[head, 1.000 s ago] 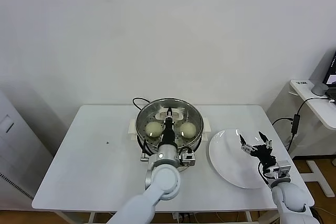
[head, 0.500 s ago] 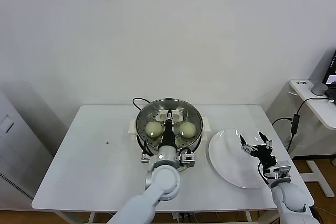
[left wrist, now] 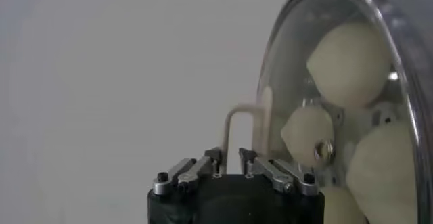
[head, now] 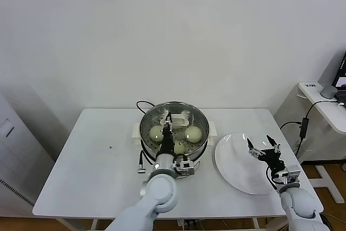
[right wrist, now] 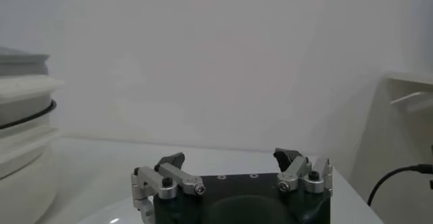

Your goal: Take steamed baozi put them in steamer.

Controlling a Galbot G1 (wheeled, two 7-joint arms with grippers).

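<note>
My head cam looks down on table [head: 81,155]; left wrist cam close on steamer [head: 174,125], shared; right wrist cam low above plate [head: 238,163].

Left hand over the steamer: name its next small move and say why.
Probably open the left fingers further to let go of the lid handle, then draw back. The hand is at the glass lid's handle, above the baozi, which rest on the steamer floor, and the plate looks empty. The right hand waits open over the plate.

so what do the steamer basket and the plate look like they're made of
Steamer: apparently stainless steel, shiny finish, with a mirror-like wall and a perforated floor. Plate: smooth, glossy white, probably ceramic, though plastic can't be ruled out from its look.
</note>
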